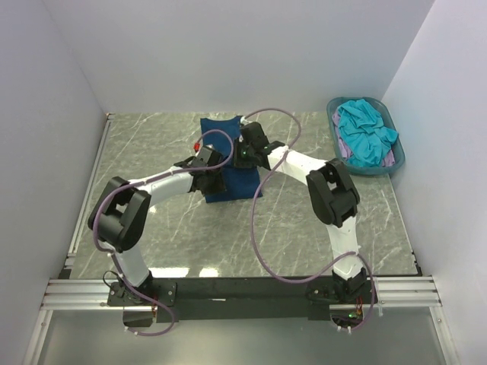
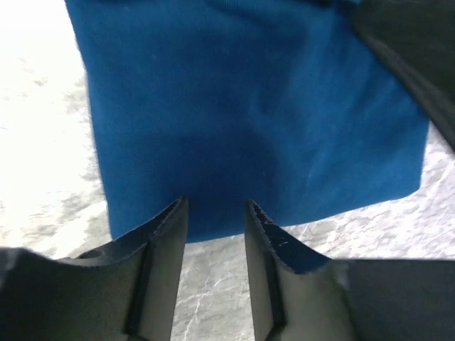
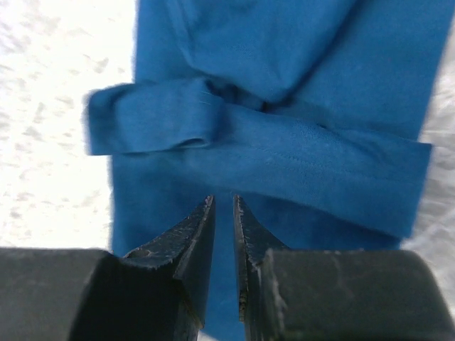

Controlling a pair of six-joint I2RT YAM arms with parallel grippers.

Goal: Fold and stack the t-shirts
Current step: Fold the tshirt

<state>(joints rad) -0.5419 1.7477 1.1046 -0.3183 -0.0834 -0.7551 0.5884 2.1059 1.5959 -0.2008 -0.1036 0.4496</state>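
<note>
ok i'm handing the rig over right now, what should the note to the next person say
Left gripper: open, tips over the near edge of the navy t-shirt, holding nothing.
Right gripper: jaws nearly together over the same shirt; cannot tell if it pinches cloth.
Things: the navy t-shirt lies mid-table as a narrow shape with a band of cloth folded across it. The turquoise t-shirt and lilac t-shirt sit crumpled in the teal basket, far right.
Done: navy fold started.
Left: finish the navy fold, then fold the other two and stack all three.
</note>
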